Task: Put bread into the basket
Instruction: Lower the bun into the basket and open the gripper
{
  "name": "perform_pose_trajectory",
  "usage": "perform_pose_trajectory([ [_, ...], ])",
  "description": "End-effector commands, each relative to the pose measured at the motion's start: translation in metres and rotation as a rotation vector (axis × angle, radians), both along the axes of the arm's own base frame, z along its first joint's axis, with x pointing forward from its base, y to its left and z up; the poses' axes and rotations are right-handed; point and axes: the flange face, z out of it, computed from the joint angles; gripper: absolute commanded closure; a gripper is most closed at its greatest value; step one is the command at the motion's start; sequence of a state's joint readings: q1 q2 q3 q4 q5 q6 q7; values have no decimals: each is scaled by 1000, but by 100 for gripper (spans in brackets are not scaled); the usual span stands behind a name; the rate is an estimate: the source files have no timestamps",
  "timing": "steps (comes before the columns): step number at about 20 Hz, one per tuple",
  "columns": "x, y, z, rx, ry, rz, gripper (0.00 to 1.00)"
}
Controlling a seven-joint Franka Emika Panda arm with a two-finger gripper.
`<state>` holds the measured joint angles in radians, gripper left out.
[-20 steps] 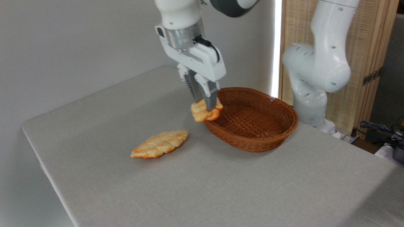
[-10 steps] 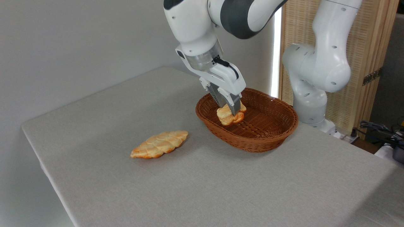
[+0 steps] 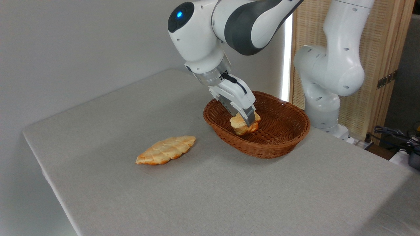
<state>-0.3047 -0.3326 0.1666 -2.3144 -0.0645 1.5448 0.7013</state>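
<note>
Claw (image 3: pixel 247 122) part open around the bread (image 3: pixel 243 125), tipped down inside the basket (image 3: pixel 279 144). Bread low in the basket's left part, close to the woven bottom; touching it or not, hard to tell. Basket near the far right edge of the table (image 3: pixel 197 196). Long braided loaf (image 3: pixel 165 149) flat on the cloth, left of the basket, well apart from it.
</note>
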Motion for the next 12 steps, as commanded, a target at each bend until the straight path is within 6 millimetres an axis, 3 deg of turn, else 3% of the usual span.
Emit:
perform_pose_trajectory([
  [1, 1, -2, -1, 3, 15, -24, 0],
  [9, 1, -4, -2, 6, 17, -30, 0],
  [12, 9, -6, 18, -2, -31, -28, 0],
])
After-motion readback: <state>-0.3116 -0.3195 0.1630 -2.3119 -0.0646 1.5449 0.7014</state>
